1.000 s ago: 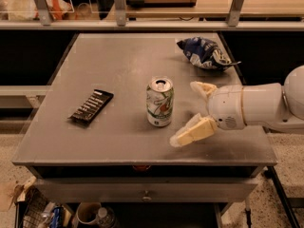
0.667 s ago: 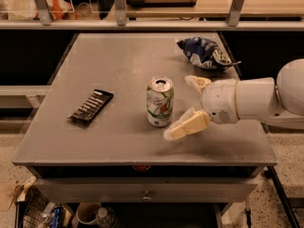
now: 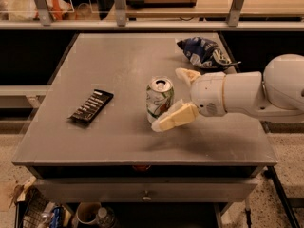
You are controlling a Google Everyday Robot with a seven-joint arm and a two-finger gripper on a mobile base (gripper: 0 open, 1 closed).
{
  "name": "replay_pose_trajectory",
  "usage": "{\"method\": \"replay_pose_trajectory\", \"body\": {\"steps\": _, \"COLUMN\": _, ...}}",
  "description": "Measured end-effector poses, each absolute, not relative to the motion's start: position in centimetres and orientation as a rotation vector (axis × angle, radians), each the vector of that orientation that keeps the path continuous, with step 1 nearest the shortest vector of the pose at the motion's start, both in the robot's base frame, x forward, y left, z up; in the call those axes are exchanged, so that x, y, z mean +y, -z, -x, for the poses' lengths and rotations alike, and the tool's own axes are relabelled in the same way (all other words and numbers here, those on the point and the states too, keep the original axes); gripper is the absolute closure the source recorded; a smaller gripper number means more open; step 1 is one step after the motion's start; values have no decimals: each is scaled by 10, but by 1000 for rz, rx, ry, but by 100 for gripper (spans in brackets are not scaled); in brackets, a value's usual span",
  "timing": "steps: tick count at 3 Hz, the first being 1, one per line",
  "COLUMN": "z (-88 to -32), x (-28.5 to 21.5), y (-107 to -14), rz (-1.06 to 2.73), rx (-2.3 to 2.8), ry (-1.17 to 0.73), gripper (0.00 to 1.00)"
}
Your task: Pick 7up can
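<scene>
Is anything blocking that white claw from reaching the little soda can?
Nothing visible. The open gripper has its cream fingers either side of the white-and-green aluminium 7up can; the blue-and-white chip bag and flat black bar lie well aside on the grey table.

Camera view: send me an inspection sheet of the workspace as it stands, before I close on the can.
Surface: grey metal table top, flat, with a drawer below.
Job's things: white and green aluminium 7up can, upright near the middle, pull tab on top.
Clutter: crumpled blue-and-white chip bag at the far right; flat black bar with white print at the left; both apart from the can.
Grippers: pincer open, reaching in from the right, one finger on each side of the can.
Cables: nothing seen.
Surroundings: metal rail behind the table; cup underneath.
</scene>
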State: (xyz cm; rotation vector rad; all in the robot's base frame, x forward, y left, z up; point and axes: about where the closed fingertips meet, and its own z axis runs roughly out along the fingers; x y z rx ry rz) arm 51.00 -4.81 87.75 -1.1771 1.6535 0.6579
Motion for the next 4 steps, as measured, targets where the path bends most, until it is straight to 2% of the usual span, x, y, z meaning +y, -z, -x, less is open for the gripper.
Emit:
{"method": "replay_pose_trajectory", "body": {"steps": 1, "z": -516, "x": -38, "y": -886, "rz": 1170, "rx": 1623, "ry": -672, "gripper": 18}}
{"method": "replay_pose_trajectory", "body": {"steps": 4, "z": -528, "x": -40, "y": -928, "rz": 1149, "rx": 1574, "ry": -688, "gripper": 88}}
